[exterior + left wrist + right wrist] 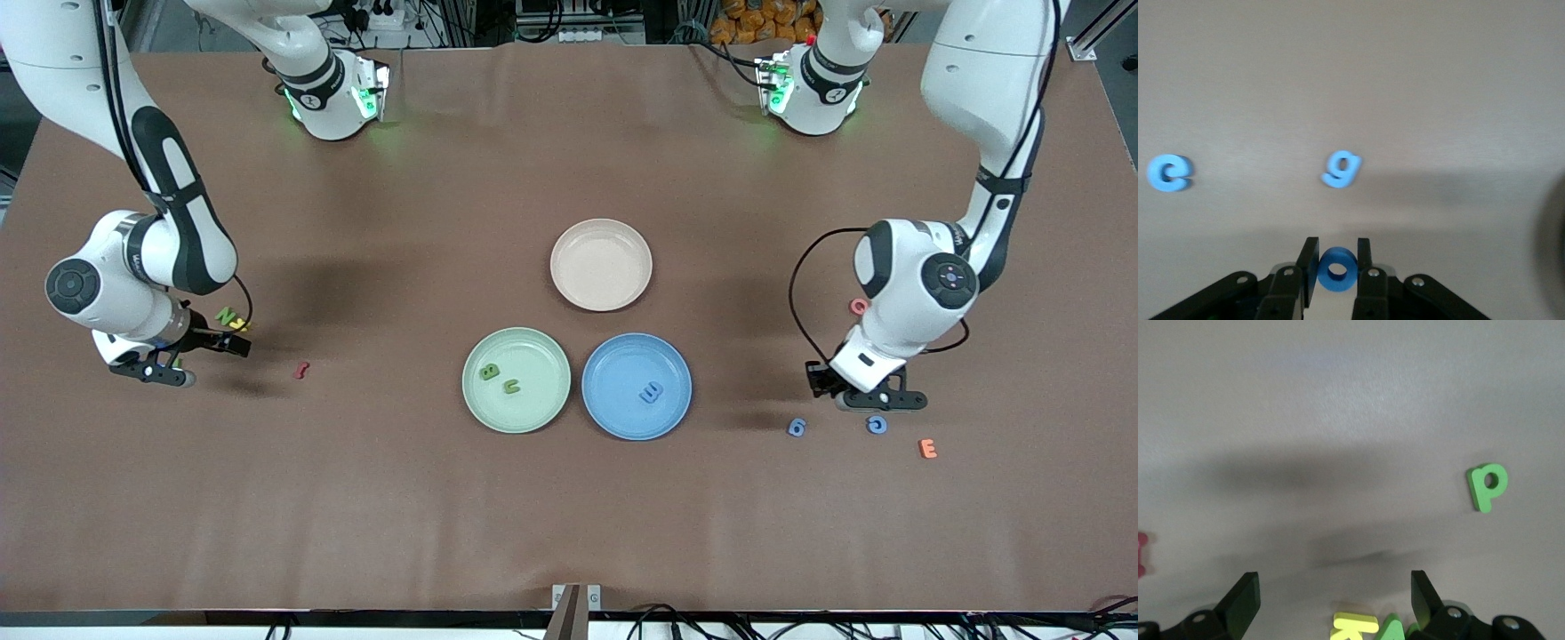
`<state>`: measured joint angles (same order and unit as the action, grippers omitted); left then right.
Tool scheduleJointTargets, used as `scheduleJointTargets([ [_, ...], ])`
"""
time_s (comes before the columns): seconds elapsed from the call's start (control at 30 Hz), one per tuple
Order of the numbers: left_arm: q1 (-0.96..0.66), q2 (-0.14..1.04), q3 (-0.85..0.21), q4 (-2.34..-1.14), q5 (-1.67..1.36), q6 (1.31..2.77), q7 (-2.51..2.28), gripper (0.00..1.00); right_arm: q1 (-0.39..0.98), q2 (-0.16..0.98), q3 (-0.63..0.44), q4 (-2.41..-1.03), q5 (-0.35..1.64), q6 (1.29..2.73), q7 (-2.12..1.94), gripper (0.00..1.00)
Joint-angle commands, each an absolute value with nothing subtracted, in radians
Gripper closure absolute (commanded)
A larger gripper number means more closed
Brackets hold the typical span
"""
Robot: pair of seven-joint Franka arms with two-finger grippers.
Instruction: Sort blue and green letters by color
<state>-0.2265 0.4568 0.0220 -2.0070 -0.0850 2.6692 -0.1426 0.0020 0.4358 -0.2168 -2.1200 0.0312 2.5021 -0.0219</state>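
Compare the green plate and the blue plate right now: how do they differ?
The green plate holds two green letters, while the blue plate holds a single blue letter. The green plate lies toward the right arm's end, the blue plate toward the left arm's end. Both are round, alike in size, side by side.

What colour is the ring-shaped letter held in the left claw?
Blue. The letter sits clamped in the left claw, clearest in the left wrist view.

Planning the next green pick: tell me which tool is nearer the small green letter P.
Right. The right tool hangs open just beside the small green letter P, at the right arm's end of the table. The left tool, shut on a blue ring-shaped letter, is at the left arm's end.
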Motion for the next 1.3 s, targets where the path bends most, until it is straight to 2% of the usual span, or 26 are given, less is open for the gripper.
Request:
scheduleJointTargets([
  [0.0,-0.328,0.414,0.078,-2.037,-0.089,2.669,-0.253,0.8,-0.034,0.371,-0.21,-2.174,0.025,2.51,-0.077,0.0],
  [0.1,-0.388,0.413,0.101,-2.036,-0.081,2.668,-0.328,0.8,-0.086,0.377,-0.207,-2.171,0.025,2.511,-0.148,0.0],
  [0.5,-0.572,0.42,0.173,-2.007,-0.045,2.631,-0.563,0.81,-0.152,0.391,-0.201,-2.177,0.025,2.5,-0.25,0.0],
  [0.83,-0.649,0.423,0.181,-1.988,0.002,2.612,-0.725,0.82,-0.173,0.393,-0.153,-2.218,0.057,2.487,-0.25,0.0],
  [1.07,-0.69,0.436,0.195,-1.908,0.006,2.507,-0.796,0.82,-0.189,0.393,-0.143,-2.221,0.07,2.482,-0.345,0.0],
  [1.27,-0.706,0.46,0.193,-1.864,0.006,2.485,-0.839,0.83,-0.193,0.393,-0.144,-2.221,0.081,2.482,-0.405,0.0],
])
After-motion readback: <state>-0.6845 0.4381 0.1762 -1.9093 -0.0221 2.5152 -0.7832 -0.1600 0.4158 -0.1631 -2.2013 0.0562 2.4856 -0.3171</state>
